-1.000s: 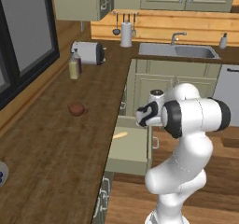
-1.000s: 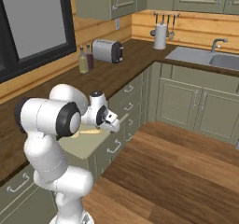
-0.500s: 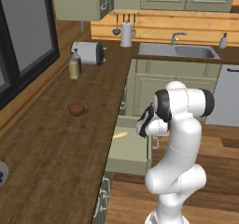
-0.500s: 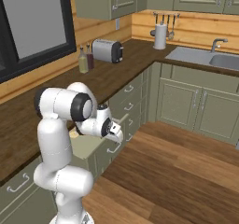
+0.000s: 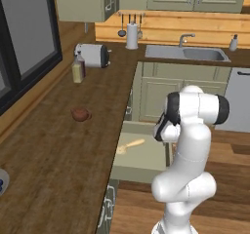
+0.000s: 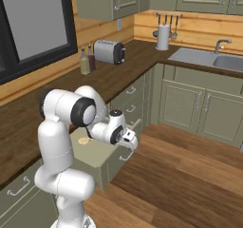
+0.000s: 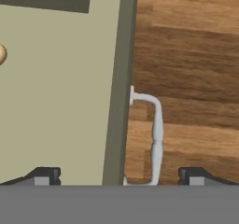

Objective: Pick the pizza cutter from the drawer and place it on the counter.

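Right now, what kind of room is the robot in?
A kitchen, rendered rather than real: a sink set in a long wooden counter, a toaster beside it, and green cabinets below.

The pale olive-green box drawer (image 6: 93, 152) stood open, the small tan pizza cutter (image 6: 84, 140) lying inside, the two-finger gripper (image 6: 129, 140) over its front edge.

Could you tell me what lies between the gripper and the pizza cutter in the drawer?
In the hand view, bare drawer floor separates the gripper from the pizza cutter.
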